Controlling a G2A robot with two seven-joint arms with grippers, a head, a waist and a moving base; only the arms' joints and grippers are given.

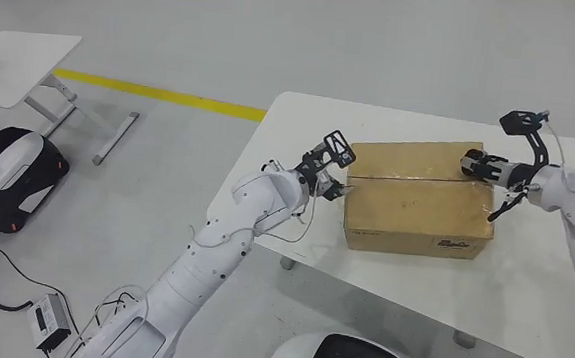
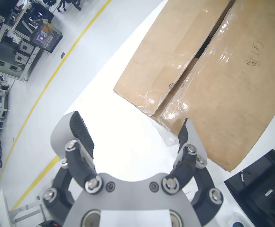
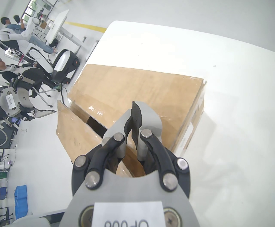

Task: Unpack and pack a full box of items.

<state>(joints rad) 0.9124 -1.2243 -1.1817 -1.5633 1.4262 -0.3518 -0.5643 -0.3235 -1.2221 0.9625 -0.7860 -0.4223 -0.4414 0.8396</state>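
White surface (image 1: pixel 301 130) is taken up by a cardboard box (image 1: pixel 416 203), set between the two pincers. Its top flaps (image 1: pixel 409 159) are laid nearly flat, with a dark gap (image 2: pixel 202 49) left along the seam. At one end, the left pincer (image 2: pixel 130 120) is spread wide just off the box. The right pincer (image 3: pixel 134 116) is closed on nothing visible over the seam's opposite end. A flap could be missed, or the box shoved, since little purchase is offered by the glossy tape (image 2: pixel 223 55).
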